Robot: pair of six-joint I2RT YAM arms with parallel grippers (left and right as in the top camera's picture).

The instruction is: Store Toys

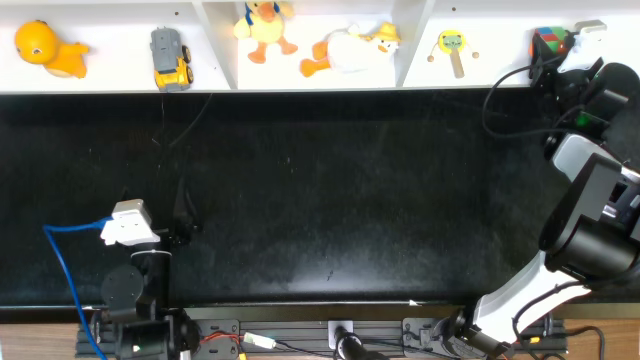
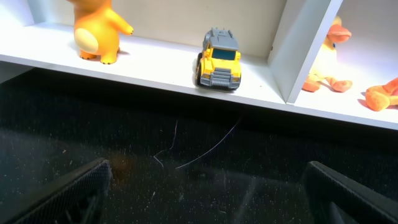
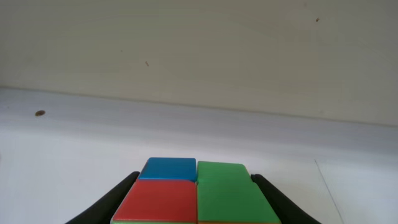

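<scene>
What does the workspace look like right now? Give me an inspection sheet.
Surface: black work surface, lightly scuffed.
Job's things: orange toy animal, toy truck, yellow plush duck, white plush duck, green rattle on the white shelf; multicoloured block held at its right end.
Clutter: nothing seen.
Grippers: left gripper raised over the surface, jaws open; right gripper at the shelf, jaws shut on the block.
Cables: blue cable by the left arm; black cable looped by the right arm.
Surroundings: nothing seen.

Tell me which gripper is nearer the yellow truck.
Left. The left gripper sits open over the table, facing the truck on the shelf; the right gripper is in the far-right shelf compartment, closed around the block.
</scene>
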